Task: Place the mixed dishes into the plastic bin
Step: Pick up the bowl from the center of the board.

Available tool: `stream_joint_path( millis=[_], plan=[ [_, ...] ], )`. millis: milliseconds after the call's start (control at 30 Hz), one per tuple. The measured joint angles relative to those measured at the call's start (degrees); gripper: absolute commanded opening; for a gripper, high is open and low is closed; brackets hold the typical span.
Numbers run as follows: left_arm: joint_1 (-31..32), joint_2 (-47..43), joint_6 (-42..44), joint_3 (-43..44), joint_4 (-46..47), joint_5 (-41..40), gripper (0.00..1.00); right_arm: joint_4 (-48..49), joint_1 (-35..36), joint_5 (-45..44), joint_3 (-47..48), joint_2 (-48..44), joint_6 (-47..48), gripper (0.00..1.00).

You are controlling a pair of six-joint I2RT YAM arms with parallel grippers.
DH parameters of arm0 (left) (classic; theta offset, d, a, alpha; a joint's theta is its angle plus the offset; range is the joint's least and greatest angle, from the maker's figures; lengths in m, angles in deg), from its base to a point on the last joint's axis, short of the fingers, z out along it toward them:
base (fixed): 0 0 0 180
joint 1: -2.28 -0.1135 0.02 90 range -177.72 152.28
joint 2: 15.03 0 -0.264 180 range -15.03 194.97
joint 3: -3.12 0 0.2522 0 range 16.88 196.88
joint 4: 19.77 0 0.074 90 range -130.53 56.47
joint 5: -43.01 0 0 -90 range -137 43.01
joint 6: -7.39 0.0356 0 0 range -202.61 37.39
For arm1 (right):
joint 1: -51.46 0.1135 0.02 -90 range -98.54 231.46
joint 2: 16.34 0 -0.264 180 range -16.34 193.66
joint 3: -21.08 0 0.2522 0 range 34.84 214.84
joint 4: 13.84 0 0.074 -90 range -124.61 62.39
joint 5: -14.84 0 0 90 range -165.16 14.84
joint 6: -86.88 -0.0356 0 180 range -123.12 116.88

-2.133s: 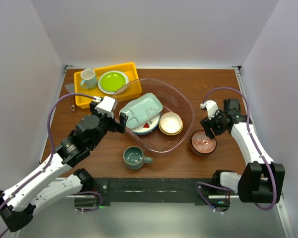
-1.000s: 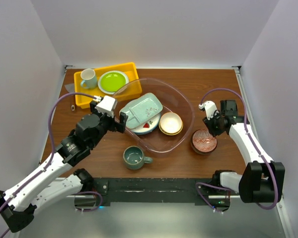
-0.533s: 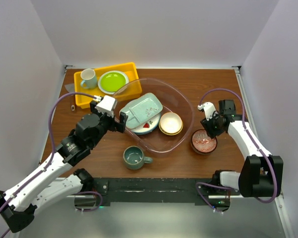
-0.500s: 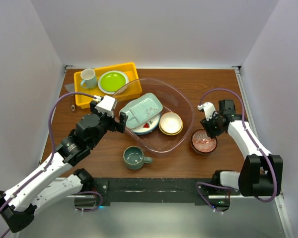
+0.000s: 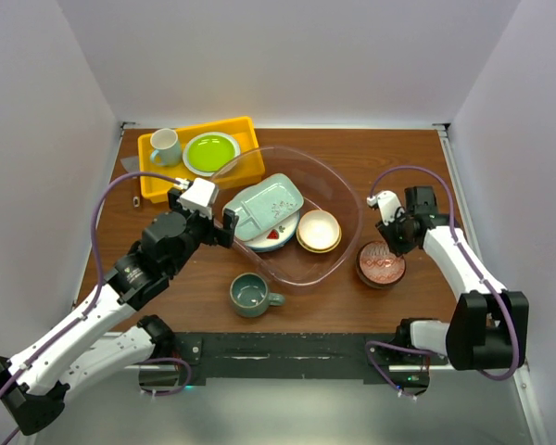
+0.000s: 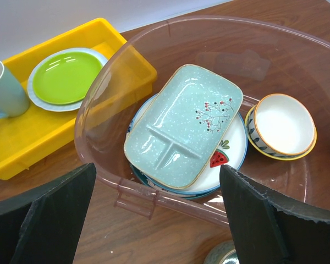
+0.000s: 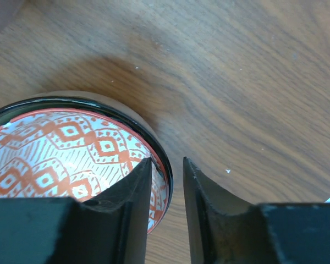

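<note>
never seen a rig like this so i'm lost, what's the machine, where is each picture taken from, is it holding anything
It is two robot arms bolted to a wooden table. The wide picture looks down from above and behind them; the other two come from a camera on each wrist. A clear bin holds a pale-green tray on a white plate, and a yellow-lined bowl. A grey-green mug and a red patterned bowl stand outside it. At the back a yellow tray carries a lime plate and a pale mug. The left fingers are wide open, holding nothing. The right fingers straddle the red bowl's rim; whether they pinch it I cannot tell.
</note>
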Motion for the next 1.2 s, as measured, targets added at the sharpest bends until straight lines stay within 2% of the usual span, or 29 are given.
stream_joint_path(
  millis=[333,500,667,1200],
  plan=[
    [0.0,0.2,0.0,0.0,0.0,0.2,1.0,0.5,0.0,-1.9,0.0,-4.1,-0.6,0.24],
    [-0.2,0.3,0.0,0.0,0.0,0.4,1.0,0.8,0.0,-2.1,0.0,-5.1,-0.9,0.09],
    [-0.4,0.6,0.0,0.0,0.0,0.6,1.0,0.6,0.0,-2.2,0.0,-6.0,-0.6,0.0],
    [-0.4,0.7,0.0,0.0,0.0,0.9,1.0,-0.6,-0.3,1.6,0.4,-15.4,1.2,0.0]
  ],
)
